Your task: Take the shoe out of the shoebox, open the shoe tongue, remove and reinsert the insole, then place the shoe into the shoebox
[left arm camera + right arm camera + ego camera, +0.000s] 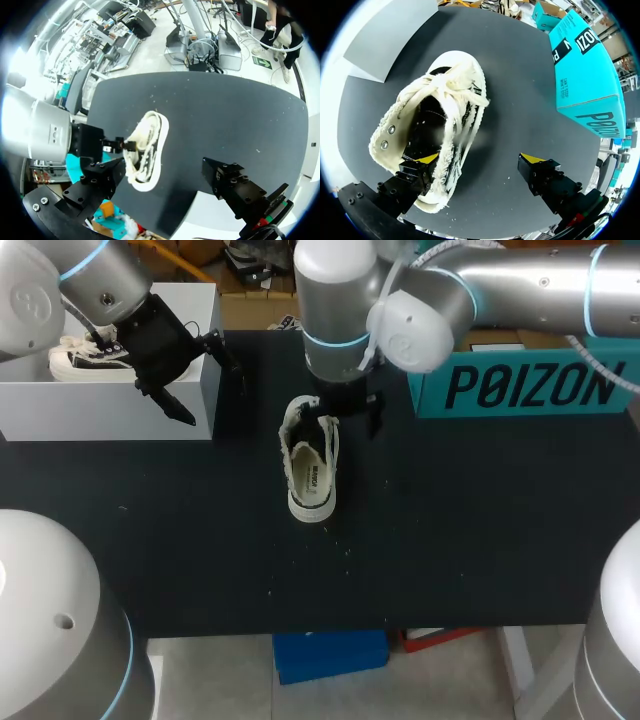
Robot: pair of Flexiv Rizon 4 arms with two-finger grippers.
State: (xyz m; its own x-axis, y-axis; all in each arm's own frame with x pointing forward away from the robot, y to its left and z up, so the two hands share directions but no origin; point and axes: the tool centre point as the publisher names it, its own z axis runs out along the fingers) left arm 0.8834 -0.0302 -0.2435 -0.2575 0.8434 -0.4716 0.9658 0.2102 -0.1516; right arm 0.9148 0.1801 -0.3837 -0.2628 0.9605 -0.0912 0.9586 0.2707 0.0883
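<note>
Black tabletop is set with a white shoebox at the robot's left and a teal box at the right. The shoe is out of the box, upright on its sole near the table's middle, between the two boxes and apart from both. A second shoe is noted lying in the white shoebox.

Right gripper is positioned over the shoe with the claw spread. One finger is seen over the shoe's side wall (contact cannot be told) and the other over bare table beside the shoe; nothing is pinched. Left gripper is positioned beside the white shoebox, on its side toward the table's middle; the claw is likewise spread and empty, well apart from the shoe.

Handling, as judged:
- The shoe is taken to be light. The canvas upper is soft and frayed at the edges, so it is expected to fold under a pinch; the rubber sole is stiffer and probably grippy on the tabletop.
- Laces are seen loose and bunched at one end of the opening; snagging on a fingertip is to be reckoned with.
- The tongue is not made out under the laces; it is best taken by its free edge while the side wall is steadied by the other claw.
- The insole (cream, thin, probably floppy) is best lifted where the opening is widest.
- For carrying, a pinch across the collar wall is preferred to the laces.
</note>
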